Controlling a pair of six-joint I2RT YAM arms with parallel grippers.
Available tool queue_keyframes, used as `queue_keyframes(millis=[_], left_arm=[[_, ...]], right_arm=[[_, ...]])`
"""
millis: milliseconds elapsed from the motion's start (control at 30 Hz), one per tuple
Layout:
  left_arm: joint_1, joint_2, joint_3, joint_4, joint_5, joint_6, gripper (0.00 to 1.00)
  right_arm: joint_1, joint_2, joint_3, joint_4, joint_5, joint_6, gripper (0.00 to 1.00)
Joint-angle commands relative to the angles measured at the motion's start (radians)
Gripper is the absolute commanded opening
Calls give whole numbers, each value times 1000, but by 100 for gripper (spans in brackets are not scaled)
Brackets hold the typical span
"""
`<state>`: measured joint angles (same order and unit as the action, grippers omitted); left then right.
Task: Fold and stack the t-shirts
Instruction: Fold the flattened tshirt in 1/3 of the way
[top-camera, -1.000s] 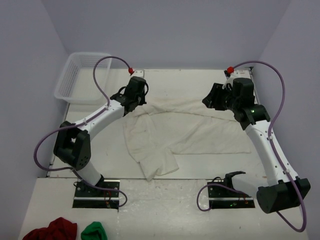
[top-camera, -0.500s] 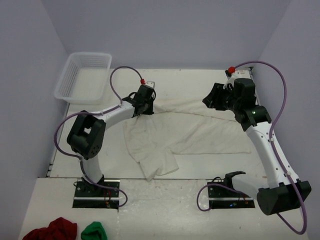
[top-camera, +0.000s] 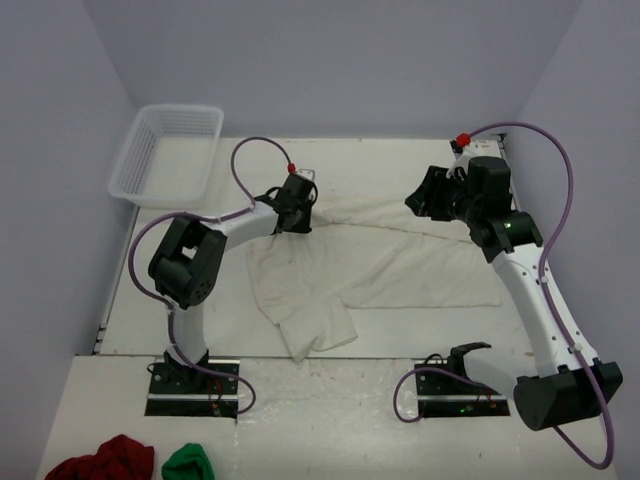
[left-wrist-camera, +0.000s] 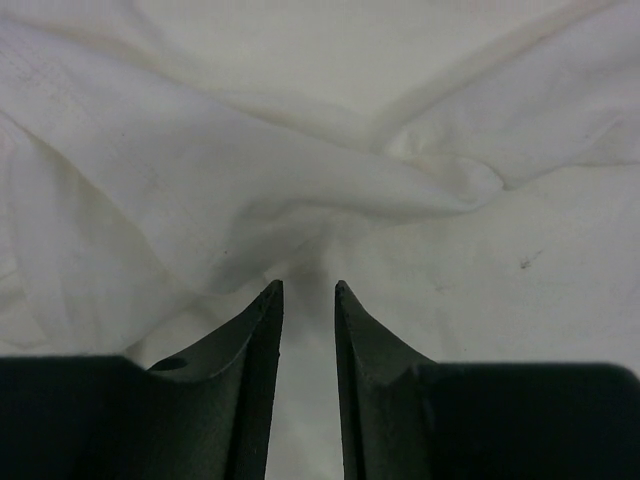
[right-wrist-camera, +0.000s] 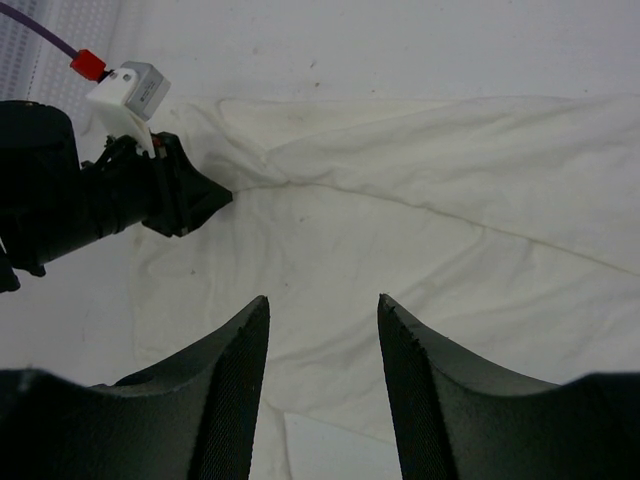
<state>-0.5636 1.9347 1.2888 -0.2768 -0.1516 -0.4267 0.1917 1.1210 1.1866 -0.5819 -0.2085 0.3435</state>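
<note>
The t-shirt (top-camera: 400, 265) lies crumpled, seemingly mid-flattening; a fold must next be pinched by the narrowly parted left gripper (left-wrist-camera: 308, 285), while the right gripper (right-wrist-camera: 323, 300) hangs open, empty.

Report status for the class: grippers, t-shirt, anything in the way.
Left gripper narrowly open, tips at a crumpled fold. Right gripper open, empty, above cloth. Off-white cotton t-shirt spread rumpled, unfolded. White plastic mesh basket sits far-left, apart.

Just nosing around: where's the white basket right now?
In the overhead view, the white basket sits at the table's far left corner, left of the left hand and clear of the t-shirt.
</note>
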Motion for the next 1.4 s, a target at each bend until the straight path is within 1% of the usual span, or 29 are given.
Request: queue_keyframes(millis=[0,233,533,633,667,733,833,933,1067,1167,1367], left_arm=[[-4,27,53,30,-19,8,29],[-4,85,99,16,-35,14,29],[2,109,122,16,-51,22,30],[7,119,125,16,-51,22,27],[5,121,127,14,-52,22,23],[5,124,129,16,-52,20,20],[7,122,133,16,-55,20,13],[5,124,136,11,-63,25,11],[5,113,136,8,-66,25,4],[5,78,122,7,-68,25,3],[-1,-32,87,-5,-88,28,5]], right_arm=[[5,-15,-1,25,-11,-1,49],[5,-23,1,22,-12,0,49],[5,-15,-2,24,-23,0,49],[5,-18,-2,25,-26,0,49],[5,-18,-2,27,-26,2,49],[6,-15,-2,30,-31,2,50],[5,-10,-2,27,-32,3,50],[5,-9,-4,34,-42,6,50],[5,-4,-2,34,-46,8,50],[5,2,-5,34,-48,9,50],[6,5,-1,39,-63,17,50]])
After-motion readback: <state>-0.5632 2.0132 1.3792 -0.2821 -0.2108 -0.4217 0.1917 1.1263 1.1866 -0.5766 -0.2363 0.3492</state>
